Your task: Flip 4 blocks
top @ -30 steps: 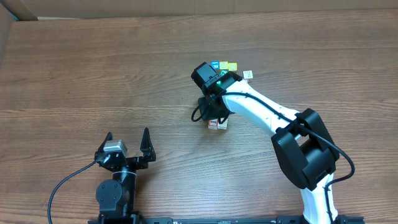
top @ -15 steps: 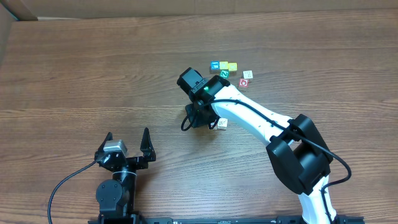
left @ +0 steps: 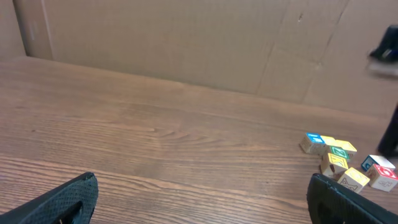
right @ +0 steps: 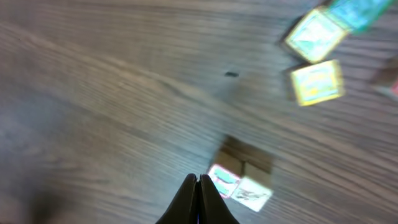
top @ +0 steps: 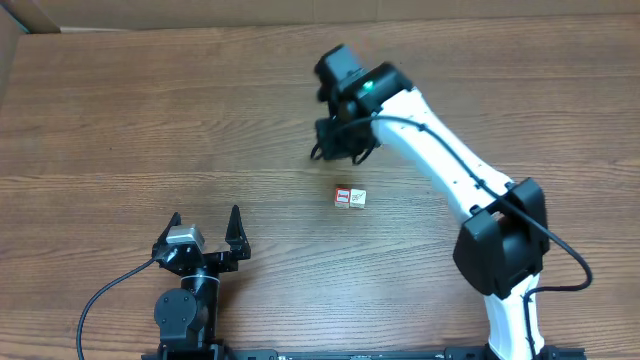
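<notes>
- Blocks point(top: 350, 197): a red-marked pair, well beyond the left tool point(top: 205, 220), which sits spread at the near edge.
- They lie mid-way across the worktop point(top: 150, 120), touching side by side, now uncovered.
- The right tool point(right: 199, 182), pressed together and empty, has swung off them toward the far cubes point(left: 339, 152); the other blocks probably come next.

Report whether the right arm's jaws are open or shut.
Shut. In the right wrist view its two black fingers meet with no gap and nothing between them.
</notes>
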Robot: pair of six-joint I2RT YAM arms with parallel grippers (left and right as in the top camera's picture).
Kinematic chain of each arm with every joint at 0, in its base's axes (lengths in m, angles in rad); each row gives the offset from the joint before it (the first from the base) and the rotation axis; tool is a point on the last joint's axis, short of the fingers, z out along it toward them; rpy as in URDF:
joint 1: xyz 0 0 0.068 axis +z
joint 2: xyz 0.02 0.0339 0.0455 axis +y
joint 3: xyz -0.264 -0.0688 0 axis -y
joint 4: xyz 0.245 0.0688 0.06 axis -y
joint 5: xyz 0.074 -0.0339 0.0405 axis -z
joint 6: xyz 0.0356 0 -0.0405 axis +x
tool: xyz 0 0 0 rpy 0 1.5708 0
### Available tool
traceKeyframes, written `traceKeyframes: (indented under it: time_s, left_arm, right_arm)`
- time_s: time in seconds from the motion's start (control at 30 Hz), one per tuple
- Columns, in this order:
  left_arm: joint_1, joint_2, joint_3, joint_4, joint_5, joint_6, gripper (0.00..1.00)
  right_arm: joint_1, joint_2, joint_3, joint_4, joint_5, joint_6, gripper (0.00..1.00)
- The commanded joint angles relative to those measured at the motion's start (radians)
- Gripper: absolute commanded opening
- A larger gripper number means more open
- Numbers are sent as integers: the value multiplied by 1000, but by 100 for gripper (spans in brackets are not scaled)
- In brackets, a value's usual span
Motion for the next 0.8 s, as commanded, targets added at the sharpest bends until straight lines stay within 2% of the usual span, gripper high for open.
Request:
traceKeyframes:
  time_s: [0.0,0.37,0.77]
  left_arm:
    - [-7,-9,-3,1,11,19,100]
    - [-7,-9,-3,1,11,19,100]
    - [-7,-9,-3,1,11,19,100]
  right_arm:
    - [93,13,-107,66,71,-22,4]
    - [196,13,-311,246,356,-22,4]
    - [198,13,-330,250,349,-22,4]
